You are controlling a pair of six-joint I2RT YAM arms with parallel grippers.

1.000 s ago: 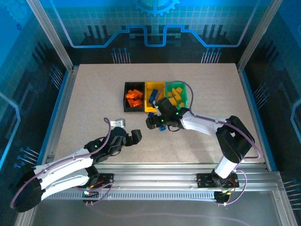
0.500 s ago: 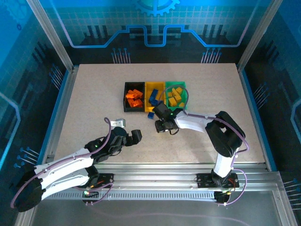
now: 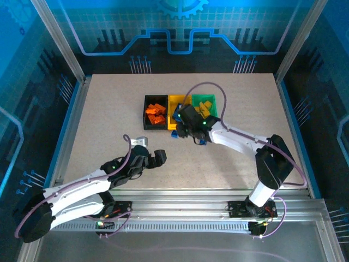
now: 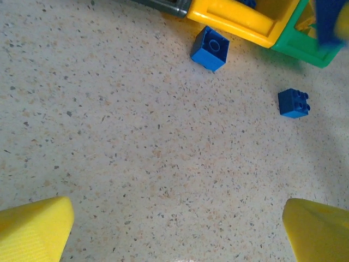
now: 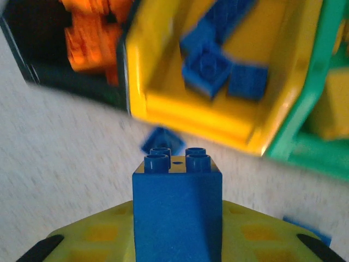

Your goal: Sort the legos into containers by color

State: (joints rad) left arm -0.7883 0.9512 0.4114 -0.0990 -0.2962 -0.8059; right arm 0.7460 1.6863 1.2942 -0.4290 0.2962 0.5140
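One blue brick (image 5: 177, 204) is pinched upright, studs up, in the right gripper (image 3: 182, 126), just short of the front wall of the yellow bin (image 5: 196, 117), at the middle of the table (image 3: 109, 109). That bin holds several blue bricks (image 5: 210, 63). The black bin (image 3: 146, 113) on its left holds orange bricks (image 5: 90, 38); the green bin (image 5: 305, 109) on its right holds yellow bricks (image 3: 204, 109). Outside the bins, a loose blue brick (image 4: 210, 48) lies just beside the yellow bin's front wall and a second loose blue brick (image 4: 293, 103) lies near the green bin's front. The left gripper (image 4: 174, 232) hangs nearer the front edge, jaws wide, empty. Judgement: orange and yellow are sorted, and blue is nearly done, with the carried brick and two loose ones left.
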